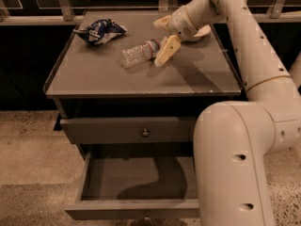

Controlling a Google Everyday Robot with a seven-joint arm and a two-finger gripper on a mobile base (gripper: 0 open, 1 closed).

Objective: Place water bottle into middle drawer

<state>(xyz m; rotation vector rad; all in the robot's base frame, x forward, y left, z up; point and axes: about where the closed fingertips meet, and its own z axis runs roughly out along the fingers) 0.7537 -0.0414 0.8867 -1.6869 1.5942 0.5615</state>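
Observation:
The water bottle [139, 53] lies on its side on the grey cabinet top [108, 79], clear and ribbed, its labelled end pointing right. My gripper [158, 43] is open at that end. One pale finger [166, 51] sits on the near side of the bottle's end and the other finger [162, 21] on the far side. I cannot tell whether they touch it. The middle drawer [94, 182] is pulled out below, its shallow tray showing with nothing in it, and its front [122, 211] faces me.
A blue-and-white foil snack bag [100, 30] lies at the back left of the cabinet top. A closed grey drawer front [113, 131] with a brass knob [145, 133] sits above the open tray. My arm's large white link [230, 164] covers the drawer's right side.

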